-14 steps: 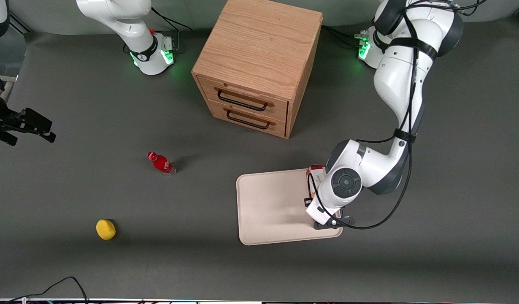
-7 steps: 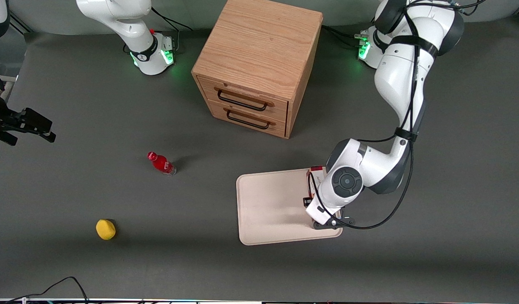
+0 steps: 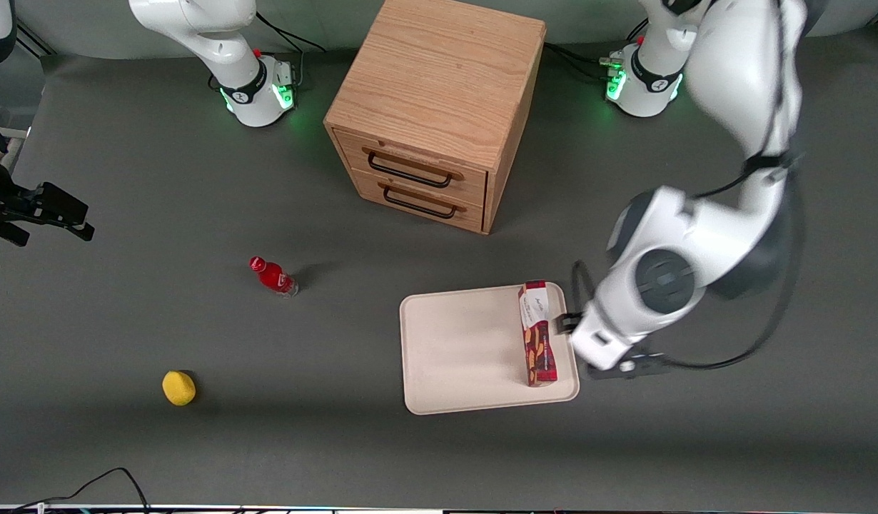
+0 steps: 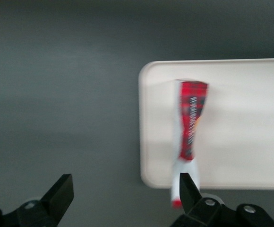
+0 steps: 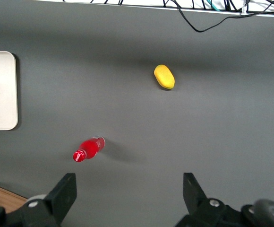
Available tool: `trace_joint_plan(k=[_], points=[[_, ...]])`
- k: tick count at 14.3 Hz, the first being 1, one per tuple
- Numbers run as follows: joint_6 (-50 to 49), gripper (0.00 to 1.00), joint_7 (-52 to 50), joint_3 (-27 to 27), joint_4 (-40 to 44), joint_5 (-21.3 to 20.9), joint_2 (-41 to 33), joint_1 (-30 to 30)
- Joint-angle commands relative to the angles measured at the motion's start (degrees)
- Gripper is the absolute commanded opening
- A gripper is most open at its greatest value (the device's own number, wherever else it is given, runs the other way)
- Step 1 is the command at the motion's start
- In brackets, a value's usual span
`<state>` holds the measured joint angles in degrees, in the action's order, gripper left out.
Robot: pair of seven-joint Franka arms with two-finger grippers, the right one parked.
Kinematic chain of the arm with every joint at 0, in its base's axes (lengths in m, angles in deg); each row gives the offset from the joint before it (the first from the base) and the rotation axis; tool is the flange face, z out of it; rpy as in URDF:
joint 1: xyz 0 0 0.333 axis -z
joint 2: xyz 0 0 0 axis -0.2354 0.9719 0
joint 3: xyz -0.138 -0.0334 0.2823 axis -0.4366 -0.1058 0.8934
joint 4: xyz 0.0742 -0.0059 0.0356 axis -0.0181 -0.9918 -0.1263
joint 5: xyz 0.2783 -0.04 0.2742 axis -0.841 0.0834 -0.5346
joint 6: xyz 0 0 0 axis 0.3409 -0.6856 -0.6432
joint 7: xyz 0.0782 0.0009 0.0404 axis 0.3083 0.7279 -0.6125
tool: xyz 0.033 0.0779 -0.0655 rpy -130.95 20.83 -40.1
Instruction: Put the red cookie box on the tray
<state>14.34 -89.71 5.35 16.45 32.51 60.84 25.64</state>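
The red cookie box [image 3: 537,334] lies on the cream-white tray [image 3: 460,350], along the tray's edge toward the working arm's end, its white label end farther from the front camera. It also shows in the left wrist view [image 4: 191,118] on the tray [image 4: 250,142]. My left gripper [image 4: 124,182] is open and empty, its fingers wide apart, raised above the table beside that tray edge. In the front view the gripper is partly hidden under the arm's wrist [image 3: 610,335].
A wooden two-drawer cabinet [image 3: 439,107] stands farther from the front camera than the tray. A small red bottle [image 3: 273,276] and a yellow object [image 3: 178,387] lie toward the parked arm's end of the table.
The gripper has let go of the red cookie box, which now lies uncovered on the tray. The arm has moved up and off the tray toward the working arm's end.
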Motion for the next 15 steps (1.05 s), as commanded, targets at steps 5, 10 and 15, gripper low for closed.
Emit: trace_joint_plan(k=[5, 10, 15], points=[[-12.4, 1.00, 16.8, -0.1, -2.6, 0.6, -13.1, -10.2], [-21.3, 1.00, 24.6, 0.1, -1.9, 3.3, -19.0, -14.2], [-24.6, 1.00, 35.9, 0.5, 0.8, 3.4, -18.9, -15.3]])
